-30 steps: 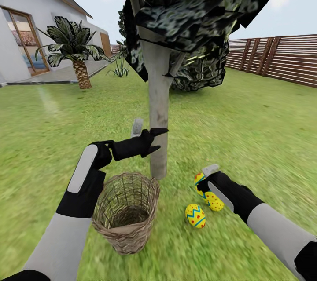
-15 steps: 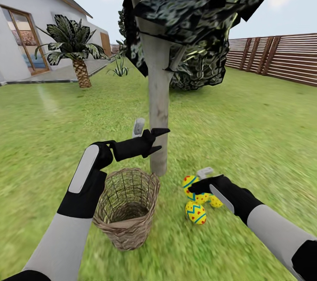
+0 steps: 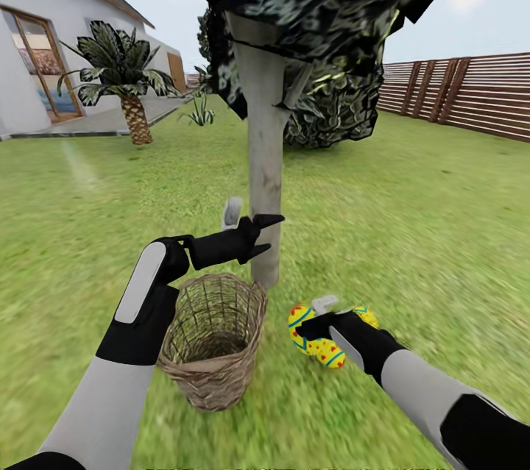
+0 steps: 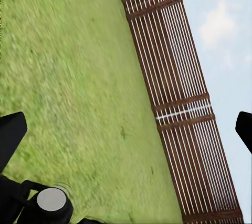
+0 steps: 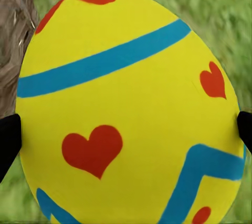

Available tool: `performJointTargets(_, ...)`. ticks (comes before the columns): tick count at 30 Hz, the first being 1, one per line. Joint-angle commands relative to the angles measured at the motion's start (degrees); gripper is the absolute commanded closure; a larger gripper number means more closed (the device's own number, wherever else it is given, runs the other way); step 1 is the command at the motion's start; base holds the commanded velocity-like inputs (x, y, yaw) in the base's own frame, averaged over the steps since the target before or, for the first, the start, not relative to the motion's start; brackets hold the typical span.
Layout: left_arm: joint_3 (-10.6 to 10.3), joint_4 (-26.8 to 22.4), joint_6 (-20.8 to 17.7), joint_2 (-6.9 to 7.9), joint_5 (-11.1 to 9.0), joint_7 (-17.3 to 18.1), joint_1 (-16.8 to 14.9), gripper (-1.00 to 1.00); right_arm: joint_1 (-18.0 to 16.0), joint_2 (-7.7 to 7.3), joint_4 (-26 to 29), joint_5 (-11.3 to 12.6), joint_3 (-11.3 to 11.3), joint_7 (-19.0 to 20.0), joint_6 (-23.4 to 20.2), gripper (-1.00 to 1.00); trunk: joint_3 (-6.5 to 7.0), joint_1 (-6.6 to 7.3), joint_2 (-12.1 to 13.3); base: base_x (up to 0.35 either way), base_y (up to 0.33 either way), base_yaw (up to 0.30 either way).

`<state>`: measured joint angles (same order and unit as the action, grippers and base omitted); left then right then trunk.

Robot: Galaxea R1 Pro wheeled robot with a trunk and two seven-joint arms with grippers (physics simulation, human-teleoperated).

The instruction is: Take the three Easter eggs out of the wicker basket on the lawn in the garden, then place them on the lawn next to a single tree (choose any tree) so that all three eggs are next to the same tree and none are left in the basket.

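Note:
To the right of the trunk, low over the lawn [image 3: 412, 220], my right gripper [image 3: 313, 315] is shut on one yellow Easter egg [image 3: 297, 320]. That egg [image 5: 126, 103] spans the gap between both black fingertips [image 5: 8, 140] in the right wrist view. Two more eggs lie on the grass beside it, one nearer me [image 3: 329, 352] and one to the right [image 3: 366, 317]. All three are near the foot of the pale grey tree [image 3: 265, 183]. The wicker basket [image 3: 213, 341] stands upright left of them, and no egg shows inside. My left gripper [image 3: 258, 233] hovers open above the basket, by the trunk.
A palm [image 3: 121, 80] and the white house [image 3: 29, 36] are at the far left. A brown slatted fence [image 3: 471, 95] runs along the right, also in the left wrist view [image 4: 178, 103]. A dark bush [image 3: 335, 117] sits behind the tree. Open grass lies all around.
My right gripper has carried its egg left and down, toward the basket side of the trunk. The left arm and basket have held still. The view has tilted slightly.

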<state>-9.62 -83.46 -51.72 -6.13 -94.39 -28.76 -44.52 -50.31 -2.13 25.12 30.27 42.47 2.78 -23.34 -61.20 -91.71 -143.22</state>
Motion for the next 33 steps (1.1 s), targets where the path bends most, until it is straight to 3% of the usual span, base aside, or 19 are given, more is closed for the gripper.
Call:
performJointTargets(1, 0.04, -0.04, -0.04, -0.02, -0.62, -0.60, -0.04, -1.00, -0.05, 0.83, -0.76, -0.03, 0.24, -0.20, -0.22, 1.00, -0.28, -0.01, -0.05, 0.000, 0.000, 0.000)
performJointTargets(4, 0.04, -0.04, -0.04, -0.02, -0.63, -0.60, -0.04, -1.00, -0.05, 1.60, -1.02, -1.07, 0.30, -0.32, 0.28, 1.00, -0.95, -0.09, -0.09, 0.000, 0.000, 0.000)
performJointTargets(8, 0.04, -0.04, -0.04, -0.02, -0.64, -0.60, -0.04, -1.00, -0.05, 1.88, -0.70, -5.94, 0.25, -0.25, 2.18, 1.00, -1.83, -0.19, -0.14, 0.000, 0.000, 0.033)
performJointTargets(14, 0.04, -0.04, -0.04, -0.02, -0.63, -0.60, -0.04, -1.00, -0.05, 1.87, -0.60, -6.45, 0.23, -0.23, 2.37, 1.00, -3.26, -0.35, -0.22, 0.000, 0.000, 0.232)
performJointTargets(23, 0.04, 0.05, -0.04, 0.06, -0.63, 0.45, -0.04, -1.00, -0.06, 1.48, -1.06, -5.78, -0.85, -0.34, 2.74, 1.00, -5.26, -0.58, -0.34, 0.000, 0.000, 0.018)
performJointTargets(25, 0.04, 0.05, -0.04, 0.06, -0.67, 0.45, -0.04, -1.00, -0.05, 1.66, -1.34, -5.69, -3.53, -0.89, 2.66, 1.00, -5.70, -0.63, -0.37, 0.000, 0.000, 0.000)
performJointTargets(28, 0.04, 0.10, -0.04, 0.06, -0.65, 0.45, -0.04, -1.00, -0.05, 1.84, -1.39, -5.76, -7.55, -6.71, 2.73, 1.00, -6.37, -0.71, -0.41, 0.000, 0.000, 0.000)
performJointTargets(30, 0.04, 0.13, -0.04, 0.05, -0.62, 0.45, -0.04, -1.00, -0.05, 2.02, -1.33, -5.81, -8.08, -8.20, 2.78, 1.00, -6.81, -0.76, -0.43, 0.000, 0.000, 0.000)
performJointTargets(33, 0.04, 0.13, -0.04, -0.02, -0.62, 0.45, -0.04, -1.00, -0.05, 3.71, -1.46, -5.68, -8.25, -8.98, 3.76, 1.00, -7.47, -0.84, -0.47, 0.000, 0.000, 0.000)
